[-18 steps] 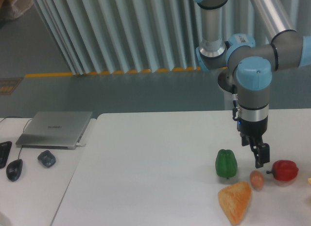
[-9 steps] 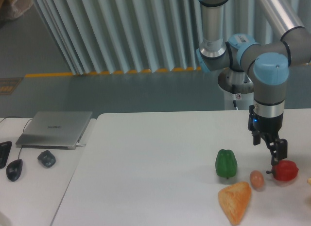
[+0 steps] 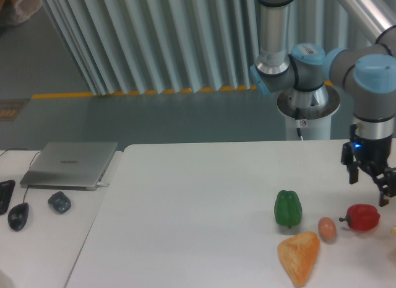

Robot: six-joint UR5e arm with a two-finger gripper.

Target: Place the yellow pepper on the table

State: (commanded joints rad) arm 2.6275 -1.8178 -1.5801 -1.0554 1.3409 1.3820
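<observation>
Gripper (image 3: 378,187) poised at the right edge of view above the table (image 3: 185,201); fingers (image 3: 385,192) dark and pointing down, partly cut off by the frame, nothing visibly between them; open. Red pepper (image 3: 362,217) just below the fingertips and slightly inward of them, apart from them. Small brown egg-like item (image 3: 327,228) farther inward, then green pepper (image 3: 288,208), with the orange-yellow wedge (image 3: 300,257) nearer the camera. Yellow pepper: not identifiable; only a pale sliver at the frame's right border, outward of and below the fingers, too small to name. Step in hand, as judged: reaching toward the yellow pepper beyond the red one. For a clean approach: clearing the red pepper's stem side on the way outward, descending only once centred over the target, closing across the lobes rather than on the stem. Laptop (image 3: 69,164) and computer mice (image 3: 37,209) well apart, far inward on the side desk.
</observation>
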